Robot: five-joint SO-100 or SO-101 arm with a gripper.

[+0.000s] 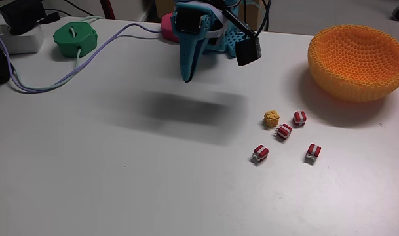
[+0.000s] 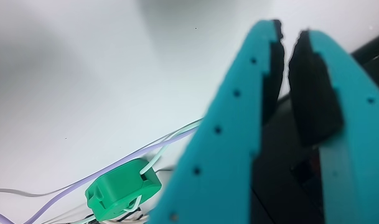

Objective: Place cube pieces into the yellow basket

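Several tiny cube pieces lie in a loose cluster on the white table, right of centre in the fixed view: a yellow-orange studded one (image 1: 271, 118) and red-and-white striped ones (image 1: 299, 117) (image 1: 284, 132) (image 1: 260, 153) (image 1: 312, 153). The yellow basket (image 1: 356, 72), a large honeycomb-mesh bowl, stands at the far right. My teal gripper (image 1: 185, 78) hangs tip-down above the table at the back centre, well to the left of the cubes. In the wrist view its fingers (image 2: 289, 37) stand shut with only a thin slit between the black pads and nothing held.
A green round casing (image 1: 75, 38) (image 2: 122, 190) sits at the back left with pale cables (image 1: 88, 62) running past it. A pink casing (image 1: 168, 27) lies behind the arm. A white adapter (image 1: 19, 39) is at the far left.
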